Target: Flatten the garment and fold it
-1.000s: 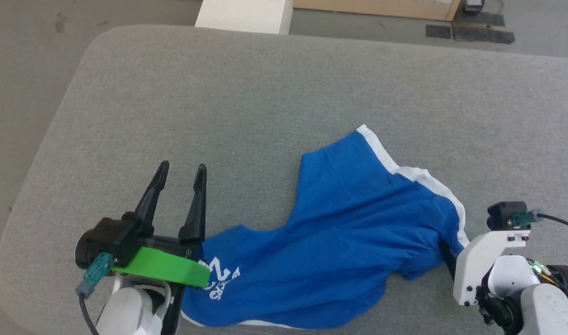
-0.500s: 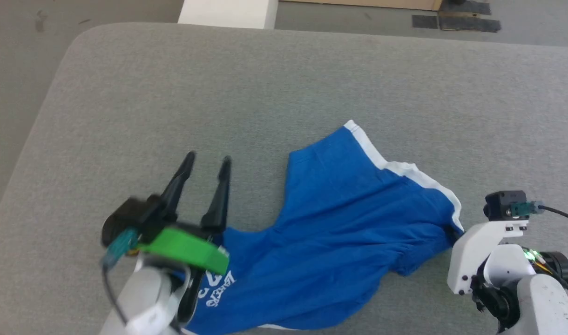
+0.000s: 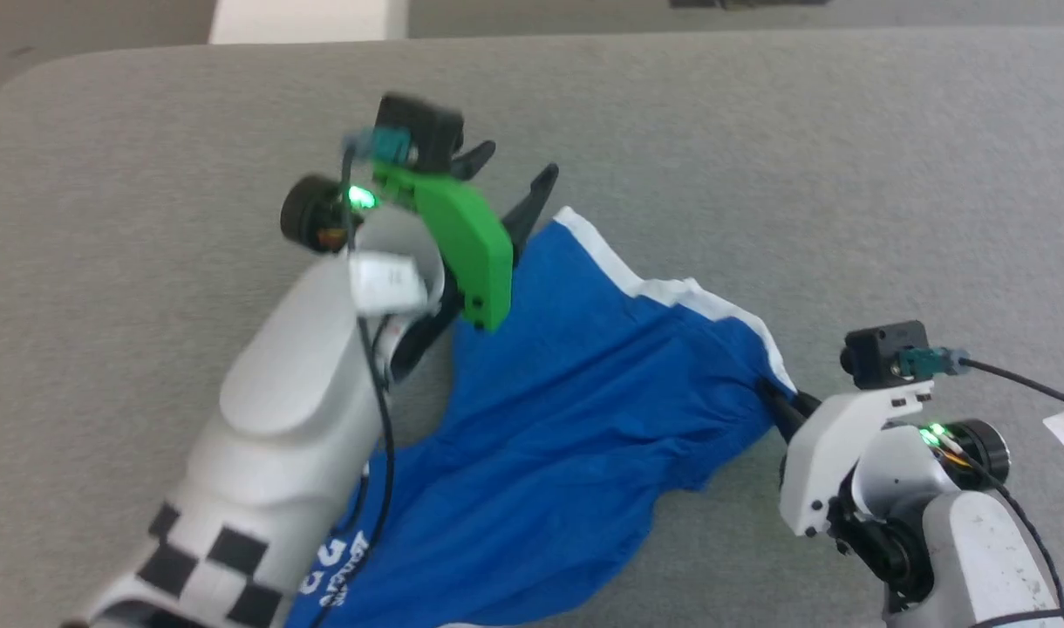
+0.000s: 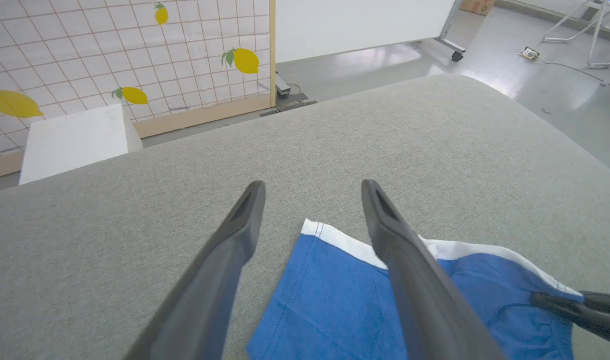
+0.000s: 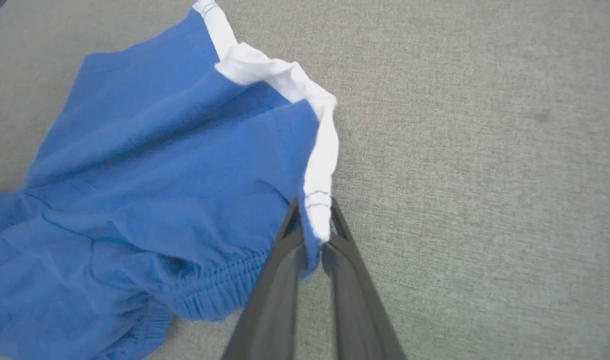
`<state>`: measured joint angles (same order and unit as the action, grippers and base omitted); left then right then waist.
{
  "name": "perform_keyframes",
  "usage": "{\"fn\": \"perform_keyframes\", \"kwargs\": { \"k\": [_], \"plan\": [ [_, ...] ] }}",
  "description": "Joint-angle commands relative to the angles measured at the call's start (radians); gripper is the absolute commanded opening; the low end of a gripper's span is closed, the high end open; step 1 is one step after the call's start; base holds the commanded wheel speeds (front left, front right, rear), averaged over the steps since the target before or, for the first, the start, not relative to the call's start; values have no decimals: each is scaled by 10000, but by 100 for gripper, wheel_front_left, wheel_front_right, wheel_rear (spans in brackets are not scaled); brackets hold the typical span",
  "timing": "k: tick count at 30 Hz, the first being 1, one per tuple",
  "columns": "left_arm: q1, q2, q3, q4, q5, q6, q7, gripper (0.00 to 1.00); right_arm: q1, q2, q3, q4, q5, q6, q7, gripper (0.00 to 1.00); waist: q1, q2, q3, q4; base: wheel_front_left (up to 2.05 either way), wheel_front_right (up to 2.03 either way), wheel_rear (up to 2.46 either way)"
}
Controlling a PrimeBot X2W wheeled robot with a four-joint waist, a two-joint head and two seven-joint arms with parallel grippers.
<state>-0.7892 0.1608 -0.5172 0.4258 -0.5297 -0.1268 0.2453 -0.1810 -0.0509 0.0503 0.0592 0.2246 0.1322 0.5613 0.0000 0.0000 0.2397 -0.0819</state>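
So the garment (image 3: 584,392) is lying rumpled on the gray padded table (image 3: 802,131). It's blue shorts with white trim, sprawled from the middle toward the near edge, with some white lettering peeking out by the left forearm. Right gripper (image 5: 313,215) has its 2 fingers pinched tight on the white-trimmed corner at the garment's right side, just by the gathered elastic, with fabric bunched between them. Left gripper (image 4: 312,186) is reaching over the far corner with the white hem. Its 2 fingers are spread wide with nothing gripped, 1 over bare table and 1 over the blue cloth. The tips don't touch the fabric. White box (image 4: 75,140) sits past the table's far edge
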Motion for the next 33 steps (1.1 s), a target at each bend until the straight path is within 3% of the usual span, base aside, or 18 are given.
{"fn": "perform_keyframes", "kwargs": {
  "k": [1,6,11,20,21,22,23,28,33],
  "plan": [
    [-413,30,-84,337,-117,-37,381,100,-208,7,110,-98,128,-15,-98,0,0,0,621,-643,0,0,0],
    [-1634,51,-690,1604,-112,-38,2022,100,-312,7,509,-191,445,-15,-360,0,0,0,1226,-1157,0,0,0],
    [-2381,35,-919,2457,-44,-7,2936,100,-314,7,676,-180,487,-15,-501,0,0,0,1709,-1520,0,0,0],
    [-2545,1,-1188,3371,-246,216,4754,100,-271,7,591,30,692,-15,-821,0,0,0,1949,-1732,0,0,0],
    [-2513,-6,-1169,3379,-299,236,4814,89,-269,7,573,43,699,-15,-842,0,0,0,1952,-1728,0,0,0],
    [-2488,15,-1200,3377,-281,263,4843,37,-272,7,549,55,705,-15,-859,0,0,0,1958,-1720,0,0,0],
    [-2450,33,-1247,3368,-263,258,4859,0,-279,7,517,61,708,-15,-875,0,0,0,1962,-1703,0,0,0],
    [-2233,1,-1038,3211,-500,283,4305,0,-328,7,352,47,672,-15,-931,0,0,0,1869,-1583,0,0,0],
    [-1976,-186,-153,3010,-1394,274,3203,0,-428,7,189,-54,612,-15,-1028,0,0,0,1379,-1337,0,0,0]
  ]
}}
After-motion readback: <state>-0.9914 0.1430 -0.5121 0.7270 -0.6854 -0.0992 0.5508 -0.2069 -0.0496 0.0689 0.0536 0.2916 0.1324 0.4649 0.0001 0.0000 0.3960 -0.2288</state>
